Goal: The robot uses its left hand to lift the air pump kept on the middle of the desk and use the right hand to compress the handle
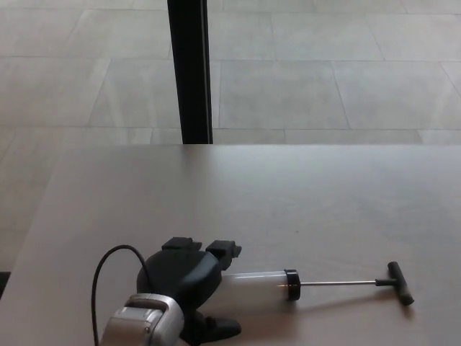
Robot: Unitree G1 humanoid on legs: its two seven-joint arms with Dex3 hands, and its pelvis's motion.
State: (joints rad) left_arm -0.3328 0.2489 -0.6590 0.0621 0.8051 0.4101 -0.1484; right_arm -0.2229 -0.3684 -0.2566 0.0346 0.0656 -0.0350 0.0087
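the air pump [261,284] lies flat on the desk [324,202], toward the near edge and a little right of the middle. its clear barrel runs left to right, ends at a black collar [291,284], and from there a thin metal rod [337,282] stretches out toward 3 o'clock to a black t-shaped handle [400,282]. the rod is drawn well out, so the handle sits far from the collar. the handle rests on the desk with nothing touching it.

the left hand [189,285] comes in from about 7 o'clock and sits over the left end of the barrel. its two thick fingers [223,252] curl down over the far side of the tube, and the thumb [216,329] reaches along the near side, so the barrel's left end lies between them. the hand is still open around the tube, not yet closed on it. the pump looks level with the desk and casts a close shadow under it.

a silver wrist [140,323] shows at the bottom edge, with a black cable [97,288] looping up from it at 9 o'clock of the hand.

beyond the desk's far edge, at 12 o'clock, a dark upright post [189,72] stands on a pale tiled floor [324,65].
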